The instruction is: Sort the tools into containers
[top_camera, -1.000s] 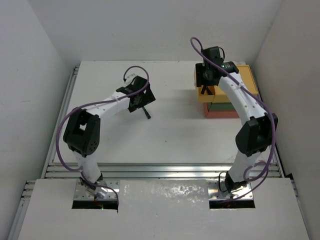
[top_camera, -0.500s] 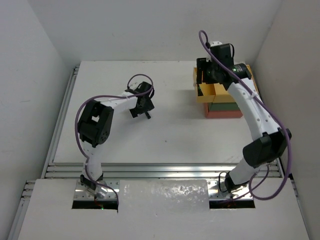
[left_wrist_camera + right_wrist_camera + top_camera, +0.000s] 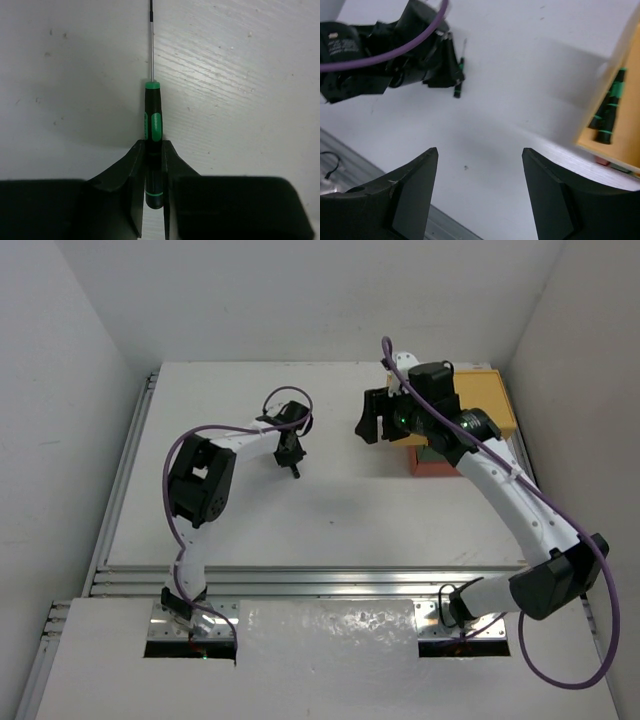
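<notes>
Notably slim, the screwdriver [image 3: 152,117] has a black-and-green handle.

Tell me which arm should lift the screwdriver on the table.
Left: the left gripper is shut on the screwdriver. The right gripper hangs open and empty, off near the yellow box.

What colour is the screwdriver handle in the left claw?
The screwdriver handle is black with green bands, clearest in the left wrist view.

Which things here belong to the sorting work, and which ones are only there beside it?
Job: gripped screwdriver, in the shut left gripper; two stored screwdrivers in the yellow box; red box beneath it; open right gripper.
Just there: purple cables; metal rails.
</notes>
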Robot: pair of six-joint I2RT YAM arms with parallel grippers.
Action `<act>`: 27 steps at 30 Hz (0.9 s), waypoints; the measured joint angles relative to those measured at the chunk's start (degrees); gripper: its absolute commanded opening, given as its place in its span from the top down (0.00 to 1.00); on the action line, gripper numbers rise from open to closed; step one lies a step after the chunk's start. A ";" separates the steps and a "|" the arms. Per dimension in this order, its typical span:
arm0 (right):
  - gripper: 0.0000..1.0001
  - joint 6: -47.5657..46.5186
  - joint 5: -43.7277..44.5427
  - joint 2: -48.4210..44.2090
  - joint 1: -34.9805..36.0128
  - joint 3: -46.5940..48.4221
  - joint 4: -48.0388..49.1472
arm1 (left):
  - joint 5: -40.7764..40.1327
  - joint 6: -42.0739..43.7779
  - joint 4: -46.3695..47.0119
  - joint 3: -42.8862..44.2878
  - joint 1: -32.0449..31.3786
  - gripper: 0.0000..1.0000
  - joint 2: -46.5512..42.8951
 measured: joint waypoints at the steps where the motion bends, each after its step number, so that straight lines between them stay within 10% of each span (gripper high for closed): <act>1: 0.30 0.24 -1.88 -0.66 0.02 -2.10 1.29 | 0.50 0.57 0.48 -0.11 0.00 1.00 -0.02; 11: 0.07 8.20 -20.15 -2.97 0.22 -20.59 17.05 | 16.04 2.03 16.00 -24.15 -0.48 1.00 -16.96; 21: 0.12 19.96 -23.78 1.07 3.93 -29.27 31.28 | 32.30 -5.09 44.85 -42.58 -2.82 1.00 -39.89; 27: 0.32 24.81 -24.22 4.04 5.88 -30.60 37.46 | 35.52 -8.96 53.13 -45.53 -2.95 1.00 -42.21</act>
